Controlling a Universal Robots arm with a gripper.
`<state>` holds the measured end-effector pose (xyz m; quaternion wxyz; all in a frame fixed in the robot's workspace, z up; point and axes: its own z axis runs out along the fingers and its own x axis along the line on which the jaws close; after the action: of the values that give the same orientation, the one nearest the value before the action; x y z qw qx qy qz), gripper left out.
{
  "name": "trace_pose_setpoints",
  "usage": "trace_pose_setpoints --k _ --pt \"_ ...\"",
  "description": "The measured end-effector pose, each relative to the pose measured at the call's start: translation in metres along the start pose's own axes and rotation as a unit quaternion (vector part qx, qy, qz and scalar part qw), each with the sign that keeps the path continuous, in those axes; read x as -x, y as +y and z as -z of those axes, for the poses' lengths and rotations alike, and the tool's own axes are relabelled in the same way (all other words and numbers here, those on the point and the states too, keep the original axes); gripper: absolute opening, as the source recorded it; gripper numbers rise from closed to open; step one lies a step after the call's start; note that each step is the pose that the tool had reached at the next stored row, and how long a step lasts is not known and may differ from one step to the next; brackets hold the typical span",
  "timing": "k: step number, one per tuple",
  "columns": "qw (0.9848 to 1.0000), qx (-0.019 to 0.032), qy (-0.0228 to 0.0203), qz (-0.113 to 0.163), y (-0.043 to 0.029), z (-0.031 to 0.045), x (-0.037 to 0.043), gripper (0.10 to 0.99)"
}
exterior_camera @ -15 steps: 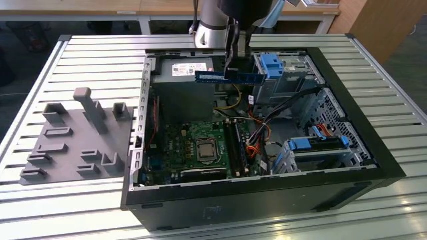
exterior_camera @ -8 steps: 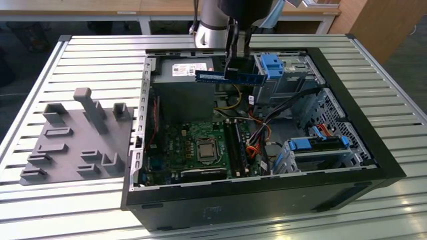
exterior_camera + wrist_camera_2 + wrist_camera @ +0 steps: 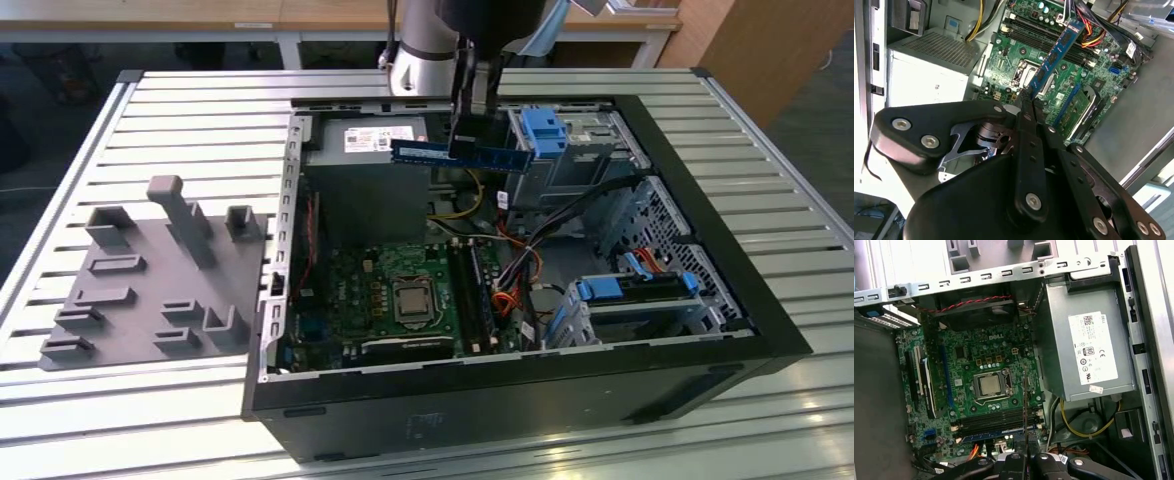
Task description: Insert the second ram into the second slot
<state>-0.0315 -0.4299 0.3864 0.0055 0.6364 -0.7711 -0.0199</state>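
Gripper is pinched narrow on the second ram, mid-length, stick held on edge, I guess so it can go straight down. In the exterior view it hangs over the open case, at 12 o'clock from the motherboard, well above the ram slots and crossways to them.

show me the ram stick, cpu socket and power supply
ram stick (image 3: 1057,55), second wrist view, mid board
cpu socket (image 3: 990,385), first wrist view, silver centre
power supply (image 3: 1091,347), first wrist view, white label
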Motion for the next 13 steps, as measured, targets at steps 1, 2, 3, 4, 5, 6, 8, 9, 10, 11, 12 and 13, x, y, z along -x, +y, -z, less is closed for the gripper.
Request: trace_pose_setpoints --k 1,2,3,4,5,6,8,9,10,11,12,13 --pt "1.0000 0.0000 -0.0001 -0.002 0.0000 0.0000 0.0000 0.129" --pt "1.0000 0.0000 -0.0001 -0.003 0.0000 0.0000 0.0000 0.129" --pt "1.0000 -0.0001 -0.0002 -0.005 0.0000 0.0000 0.0000 0.129" --pt "1.0000 -0.0001 -0.0003 -0.007 0.0000 0.0000 0.0000 0.129" --pt "1.0000 -0.0001 -0.0003 -0.008 0.0000 0.0000 0.0000 0.129" --pt "1.0000 -0.0002 -0.0004 -0.010 0.0000 0.0000 0.0000 0.129" --pt "0.9999 -0.0002 -0.0005 -0.013 0.0000 0.0000 0.0000 0.129" --pt "0.9999 -0.0002 -0.0005 -0.014 0.0000 0.0000 0.0000 0.129" --pt "0.9999 -0.0003 -0.0006 -0.016 0.0000 0.0000 0.0000 0.129" --pt "0.9999 -0.0003 -0.0006 -0.017 0.0000 0.0000 0.0000 0.129" --pt "0.9998 -0.0003 -0.0007 -0.018 0.0000 0.0000 0.0000 0.129" --pt "0.9998 -0.0003 -0.0008 -0.020 0.0000 0.0000 0.0000 0.129"
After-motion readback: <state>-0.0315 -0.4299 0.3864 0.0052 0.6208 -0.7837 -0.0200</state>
